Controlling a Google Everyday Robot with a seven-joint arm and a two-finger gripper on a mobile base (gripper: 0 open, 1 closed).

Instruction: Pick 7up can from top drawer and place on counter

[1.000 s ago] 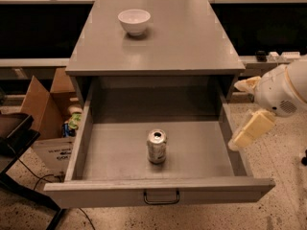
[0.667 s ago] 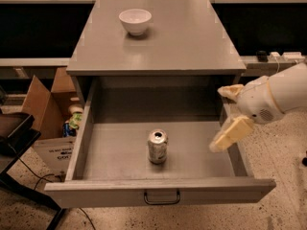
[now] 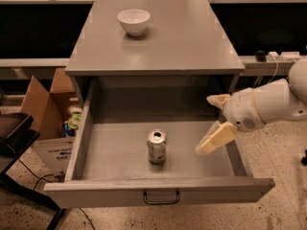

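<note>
The 7up can [image 3: 156, 146] stands upright in the middle of the open top drawer [image 3: 115, 186], a little toward its front. The drawer is pulled out under the grey counter [image 3: 168, 42]. My gripper [image 3: 205, 124] reaches in from the right, over the drawer's right side, to the right of the can and apart from it. Its two cream fingers are spread wide, one high and one low [image 3: 216, 139], with nothing between them.
A white bowl [image 3: 134, 20] sits on the counter at the back left. A cardboard box [image 3: 41, 107] with items in it stands left of the cabinet, with a dark chair or stand [image 3: 12, 138] in front of it. Speckled floor lies around the cabinet.
My arm has moved left, from outside the drawer's right wall to over the drawer, closer to the can. The can and the bowl have not moved.
</note>
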